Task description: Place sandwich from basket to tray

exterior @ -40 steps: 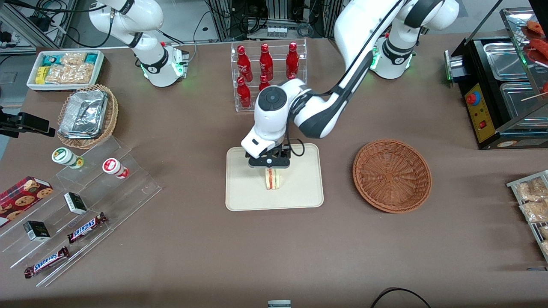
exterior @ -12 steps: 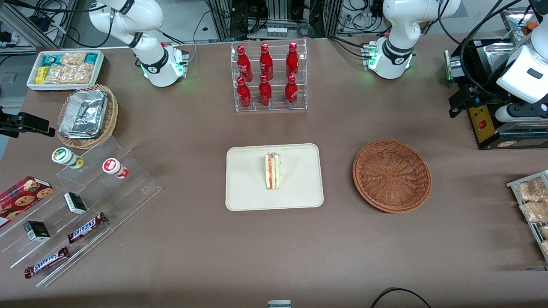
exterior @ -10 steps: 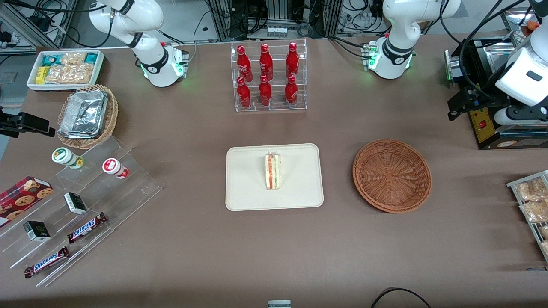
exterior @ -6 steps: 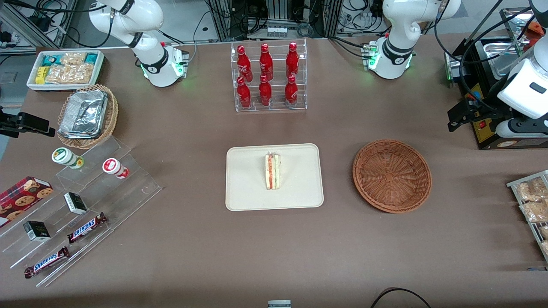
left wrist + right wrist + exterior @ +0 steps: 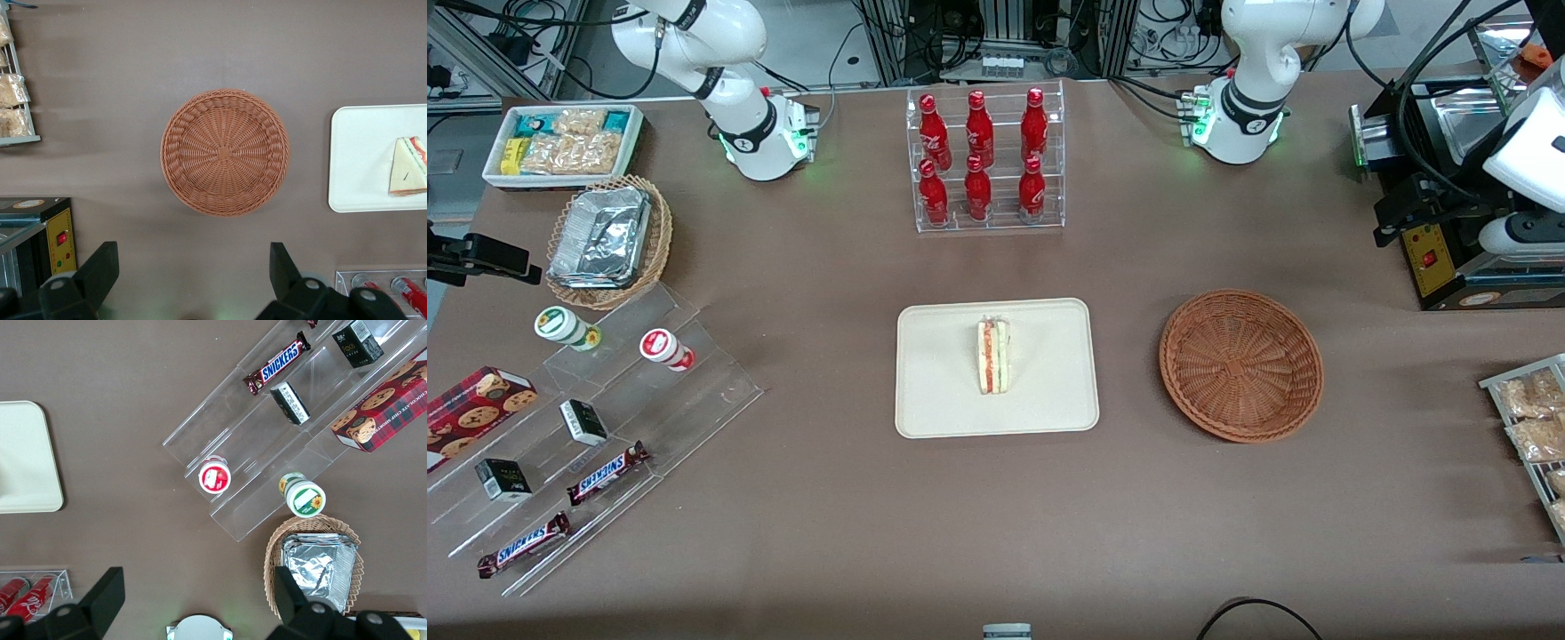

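Seeing the triangular white-bread sandwich (image 5: 993, 356) resting on the cream rectangular tray (image 5: 934, 409) and the reddish-brown wicker basket (image 5: 1240, 364) empty, you should hold the spread, empty claw (image 5: 193, 277) high above the brown tabletop (image 5: 996, 516), clear of everything.

Bright even overhead light, soft faint shadows, sharp focus, little glare

end effector (image 5: 190, 280) body cut off by edge

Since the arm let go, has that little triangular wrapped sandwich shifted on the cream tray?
No. The sandwich lies where it did on the tray; the open gripper has withdrawn.
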`<state>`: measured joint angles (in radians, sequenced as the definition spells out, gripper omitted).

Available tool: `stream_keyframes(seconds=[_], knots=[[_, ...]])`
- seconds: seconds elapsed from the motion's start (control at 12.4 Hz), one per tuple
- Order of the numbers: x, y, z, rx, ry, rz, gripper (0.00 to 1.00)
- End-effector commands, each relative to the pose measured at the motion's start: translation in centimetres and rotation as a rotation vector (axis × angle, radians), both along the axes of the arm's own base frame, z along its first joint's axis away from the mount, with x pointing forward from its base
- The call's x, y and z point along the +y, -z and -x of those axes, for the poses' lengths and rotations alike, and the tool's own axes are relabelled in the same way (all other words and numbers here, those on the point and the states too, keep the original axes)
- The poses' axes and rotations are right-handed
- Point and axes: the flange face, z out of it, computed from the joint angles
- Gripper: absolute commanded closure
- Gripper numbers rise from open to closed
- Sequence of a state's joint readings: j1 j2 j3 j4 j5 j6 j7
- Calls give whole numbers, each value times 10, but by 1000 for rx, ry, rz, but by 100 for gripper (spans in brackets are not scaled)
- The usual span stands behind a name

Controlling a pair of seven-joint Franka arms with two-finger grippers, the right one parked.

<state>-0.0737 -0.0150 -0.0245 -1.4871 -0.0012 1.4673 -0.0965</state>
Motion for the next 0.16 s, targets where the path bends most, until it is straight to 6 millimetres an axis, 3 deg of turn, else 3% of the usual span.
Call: stream_keyframes(seconds=[0.0,0.08], knots=[[2,-4,13,7,21,-3,0],[4,-5,15,5,20,-15,0]])
